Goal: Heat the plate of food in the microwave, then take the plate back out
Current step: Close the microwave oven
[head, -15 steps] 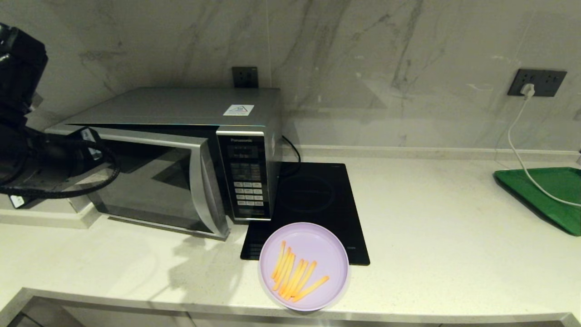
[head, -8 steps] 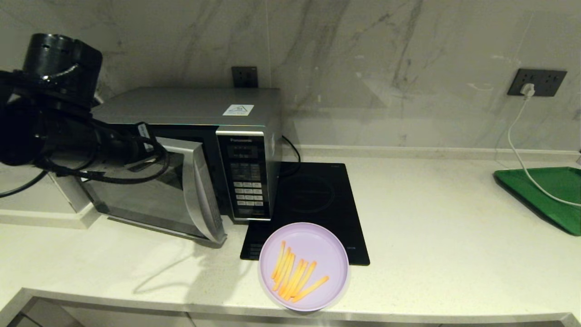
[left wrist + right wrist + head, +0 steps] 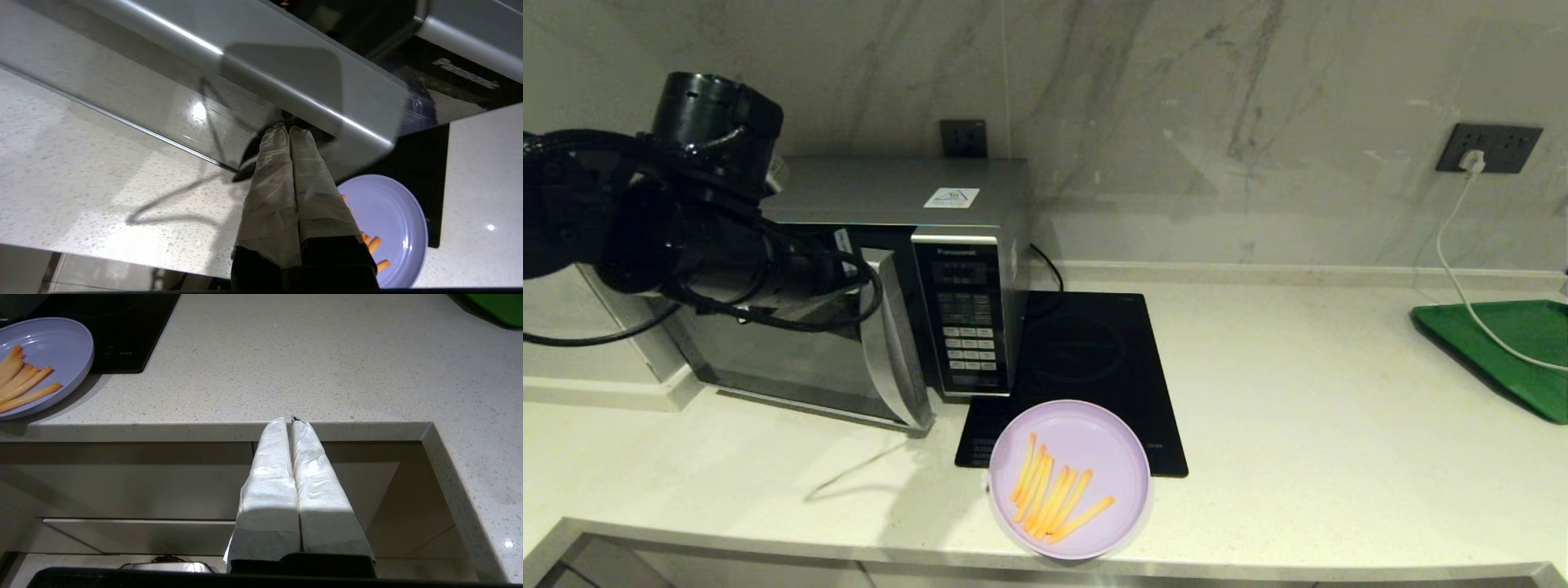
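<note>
1. Finds the left gripper (image 3: pixel 289 128) pinched fully shut with nothing held, tips pressed on the silver outer face of the door (image 3: pixel 792 359), close to the handle (image 3: pixel 894 351).
2. Shows the door ajar. It hinges at the 9 o'clock side of the microwave (image 3: pixel 968 245), and its free edge stands off the keypad side, swung out toward 6 o'clock.
3. Places the plate (image 3: pixel 1068 478) at the near edge of the table (image 3: pixel 1339 408), with its far rim lapping the front corner of the hob (image 3: pixel 1086 359). That is about 4 o'clock from the left gripper and just past the door's free edge.
4. Puts the fries (image 3: pixel 1054 494) in a loose bundle on the plate, long axes running roughly 1 to 7 o'clock.
5. Leaves the right gripper (image 3: pixel 291 419) parked off the table's front edge, fingers together and empty. The plate probably lies up toward 10 o'clock from it, well apart.
6. Turns on the door's arc:
   - Looks clear of the plate, which sits outside the sweep, beside the handle end rather than in front of the glass.
   - Allows only pushing or hooking with shut tips on a flat face, not gripping.
7. Makes the left gripper the nearer one to both door and plate. Fetching the plate likely means opening the fingers and reaching toward 4 o'clock, low over the table.
</note>
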